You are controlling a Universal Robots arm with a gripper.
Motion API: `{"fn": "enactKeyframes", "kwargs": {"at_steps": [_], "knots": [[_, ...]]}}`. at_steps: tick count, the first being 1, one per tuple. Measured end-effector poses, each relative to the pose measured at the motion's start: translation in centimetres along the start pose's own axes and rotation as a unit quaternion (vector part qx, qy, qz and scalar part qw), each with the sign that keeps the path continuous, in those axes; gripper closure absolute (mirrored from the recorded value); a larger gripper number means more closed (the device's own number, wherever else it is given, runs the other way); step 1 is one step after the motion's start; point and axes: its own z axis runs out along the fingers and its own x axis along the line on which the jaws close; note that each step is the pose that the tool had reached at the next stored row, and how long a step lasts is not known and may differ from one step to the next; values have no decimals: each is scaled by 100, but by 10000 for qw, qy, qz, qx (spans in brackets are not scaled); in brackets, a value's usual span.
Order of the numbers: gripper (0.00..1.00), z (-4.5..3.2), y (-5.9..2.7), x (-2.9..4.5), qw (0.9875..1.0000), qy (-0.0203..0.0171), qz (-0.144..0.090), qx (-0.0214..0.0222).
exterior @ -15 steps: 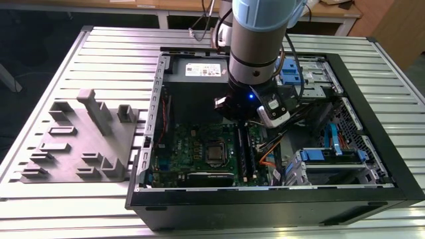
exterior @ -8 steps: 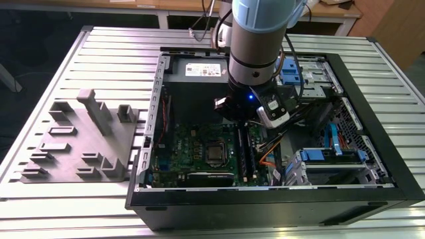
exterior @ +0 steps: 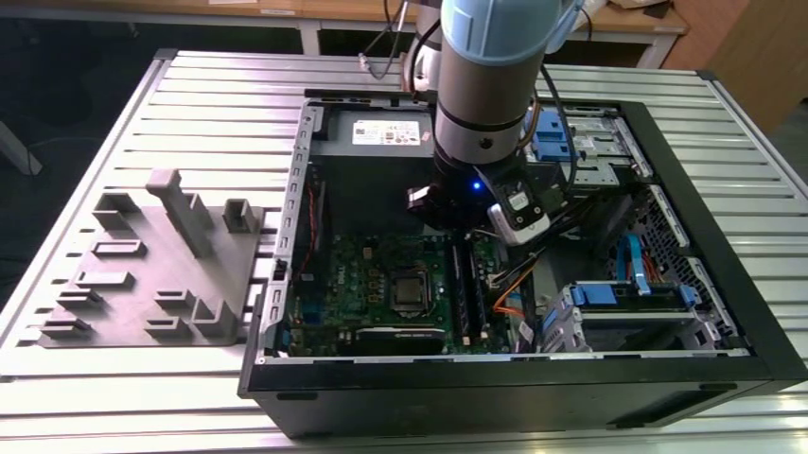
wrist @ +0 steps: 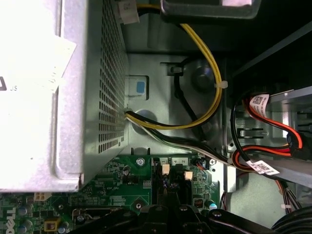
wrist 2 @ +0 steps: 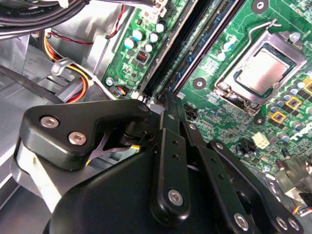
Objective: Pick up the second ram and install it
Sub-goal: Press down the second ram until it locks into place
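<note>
While the grey fixture tray sits at the exterior view's left, I see the open computer case to its right. The arm reaches into it, the gripper closed over the motherboard's slot rails. I cannot tell where the second ram is, or whether the fingers hold anything.

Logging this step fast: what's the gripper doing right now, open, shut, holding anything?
Gripper: shut, jaws brought together over the end of the motherboard's memory slots; whether a ram stick is between them cannot be told.
</note>
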Motion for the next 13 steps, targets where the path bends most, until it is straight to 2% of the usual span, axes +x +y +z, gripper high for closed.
{"fn": "enactKeyframes", "kwargs": {"at_steps": [13], "knots": [[93,39,-3,3,10000,1,1,-15]]}}
